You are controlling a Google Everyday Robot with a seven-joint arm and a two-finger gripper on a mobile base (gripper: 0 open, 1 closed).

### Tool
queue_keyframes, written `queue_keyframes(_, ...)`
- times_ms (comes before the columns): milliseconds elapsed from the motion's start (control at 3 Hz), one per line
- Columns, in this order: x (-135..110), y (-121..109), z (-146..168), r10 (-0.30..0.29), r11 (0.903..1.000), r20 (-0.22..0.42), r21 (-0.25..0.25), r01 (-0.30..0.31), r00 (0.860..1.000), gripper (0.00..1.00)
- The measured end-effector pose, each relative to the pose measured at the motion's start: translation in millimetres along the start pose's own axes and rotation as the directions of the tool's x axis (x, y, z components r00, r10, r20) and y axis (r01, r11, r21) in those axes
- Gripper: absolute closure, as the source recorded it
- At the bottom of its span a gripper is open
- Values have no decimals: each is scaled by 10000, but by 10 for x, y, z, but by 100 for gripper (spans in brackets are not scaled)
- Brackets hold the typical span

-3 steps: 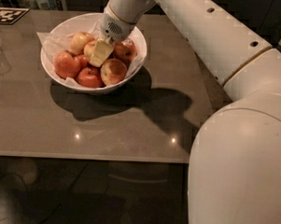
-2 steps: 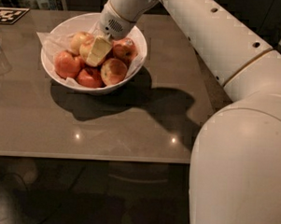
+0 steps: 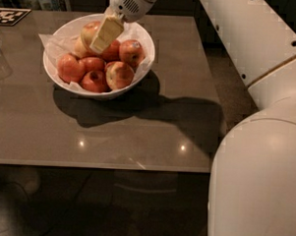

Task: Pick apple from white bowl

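The white bowl point(image 3: 50, 72) stands on the far left part of the brown table, lined with white paper and holding several apples. The apple point(image 3: 87, 32), pale yellow-orange, sits highest, above the bowl's far-left side and above the darker red ones. My gripper point(image 3: 96, 34) reaches down from the top edge. One cream finger point(image 3: 107, 33) lies against the apple's right side; the other is hidden behind it. The gripper looks shut on the apple and holds it a little above the pile.
A reddish apple with a small sticker point(image 3: 131, 51) lies at the bowl's right. A black-and-white marker point(image 3: 8, 15) lies at the table's far left corner. My white arm point(image 3: 249, 50) spans the right side. The table's front edge point(image 3: 101, 165) runs across the middle.
The gripper has risen from down among the apples to above the bowl's far side, and the pale apple has come up with it.
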State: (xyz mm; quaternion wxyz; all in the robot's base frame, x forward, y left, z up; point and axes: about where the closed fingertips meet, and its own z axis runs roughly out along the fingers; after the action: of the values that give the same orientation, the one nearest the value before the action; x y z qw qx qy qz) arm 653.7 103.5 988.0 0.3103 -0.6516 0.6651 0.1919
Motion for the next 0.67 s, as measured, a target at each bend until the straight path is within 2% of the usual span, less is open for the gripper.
queue_keyframes(333, -160, -17, -284, -342, 9993, 426, 185, 334, 9985, 100)
queue_keyframes(667, -475, -1, -894, -1017, 9921, 1014, 842, 933, 9896, 100)
